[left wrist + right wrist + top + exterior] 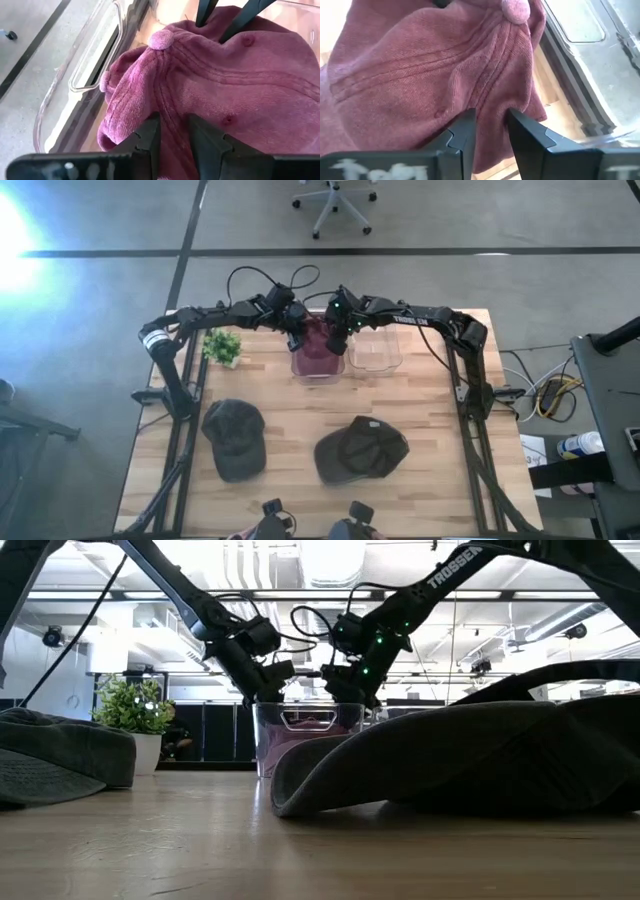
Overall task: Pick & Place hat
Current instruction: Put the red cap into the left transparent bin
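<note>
The maroon hat (318, 348) lay in the left bin (318, 370), directly under both grippers. The left gripper (172, 131) and right gripper (491, 125) each had their fingers part open at it, on opposite sides of the crown. Two bins, three hats: two dark hats (233, 436) lay on the tabletop (290, 420).

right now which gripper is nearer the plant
Left. The left gripper is over the bin with the red hat, just beside the plant; the right gripper is at the hat's far side.
</note>
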Robot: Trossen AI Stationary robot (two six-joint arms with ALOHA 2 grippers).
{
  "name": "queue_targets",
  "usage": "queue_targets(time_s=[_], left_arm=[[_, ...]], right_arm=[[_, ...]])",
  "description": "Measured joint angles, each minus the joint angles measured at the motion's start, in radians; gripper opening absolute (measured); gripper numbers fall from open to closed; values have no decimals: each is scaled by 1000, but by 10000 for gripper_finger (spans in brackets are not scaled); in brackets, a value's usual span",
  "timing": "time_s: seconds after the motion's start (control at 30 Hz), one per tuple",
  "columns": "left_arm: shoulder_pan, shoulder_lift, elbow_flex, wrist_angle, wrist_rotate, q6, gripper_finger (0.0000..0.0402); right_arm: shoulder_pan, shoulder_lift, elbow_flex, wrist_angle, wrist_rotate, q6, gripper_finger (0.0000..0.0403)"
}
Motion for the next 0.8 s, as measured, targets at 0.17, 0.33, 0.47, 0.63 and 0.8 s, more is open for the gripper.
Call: queue_targets(time_s=[0.17,0.33,0.47,0.63,0.8], left_arm=[[-4,-15,0,-10,1,-1,94],[-4,-23,0,-18,2,5,94],[-4,-30,0,-26,2,5,94],[-4,-77,0,-44,-7,11,94],[-4,-126,0,-62,-9,7,94]], right_arm=[[0,-34,0,-26,1,13,117],[0,-92,12,-60,2,-16,124],[0,-137,12,-66,3,-40,127],[0,-162,10,-80,6,-40,128],[0,-162,8,-72,4,-40,128]])
